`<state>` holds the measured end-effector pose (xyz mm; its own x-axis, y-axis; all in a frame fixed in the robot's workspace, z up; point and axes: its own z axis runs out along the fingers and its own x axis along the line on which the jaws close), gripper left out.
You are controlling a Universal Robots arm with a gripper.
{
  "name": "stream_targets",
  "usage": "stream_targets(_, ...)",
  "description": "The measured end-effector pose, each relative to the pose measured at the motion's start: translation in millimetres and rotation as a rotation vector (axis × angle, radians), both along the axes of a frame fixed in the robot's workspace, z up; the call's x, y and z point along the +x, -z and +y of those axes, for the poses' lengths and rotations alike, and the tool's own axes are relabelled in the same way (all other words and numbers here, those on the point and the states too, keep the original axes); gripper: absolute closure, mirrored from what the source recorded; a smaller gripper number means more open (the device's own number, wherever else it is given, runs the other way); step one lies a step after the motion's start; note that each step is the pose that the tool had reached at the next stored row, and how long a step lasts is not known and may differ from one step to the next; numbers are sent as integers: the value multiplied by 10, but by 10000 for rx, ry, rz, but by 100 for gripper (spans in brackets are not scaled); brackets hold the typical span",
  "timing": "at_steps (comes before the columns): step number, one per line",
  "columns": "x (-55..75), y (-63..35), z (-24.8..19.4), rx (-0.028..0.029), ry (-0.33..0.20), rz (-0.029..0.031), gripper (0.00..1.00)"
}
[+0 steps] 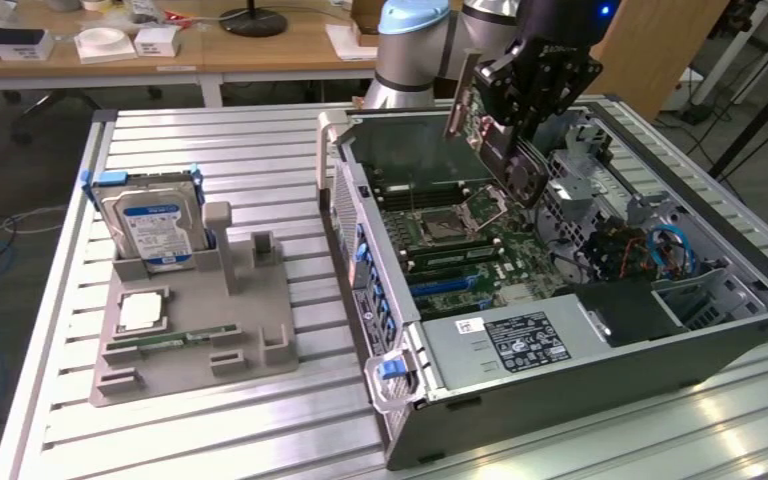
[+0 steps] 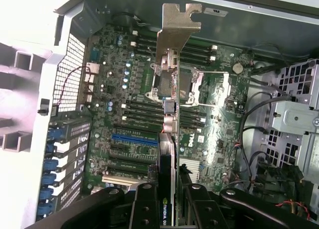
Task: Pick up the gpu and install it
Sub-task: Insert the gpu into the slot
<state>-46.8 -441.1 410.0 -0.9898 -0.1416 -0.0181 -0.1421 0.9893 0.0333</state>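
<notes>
My gripper is shut on the gpu, a green card with a black cooler, and holds it tilted in the air above the open computer case. The card's lower end hangs over the motherboard near the processor socket, without touching it. In the wrist view the gpu is seen edge-on, its silver end bracket pointing away, and my gripper clamps it from both sides. The blue expansion slot lies on the board beside the card's edge.
A grey parts holder stands on the slatted table at the exterior view's left, carrying a hard drive, a memory stick and a processor. Inside the case are the power supply and the drive cage with cables.
</notes>
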Motion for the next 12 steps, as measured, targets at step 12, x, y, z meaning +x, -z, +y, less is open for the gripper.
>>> stream_targets(12, 0, 0, 0, 0, -301, -1, 74)
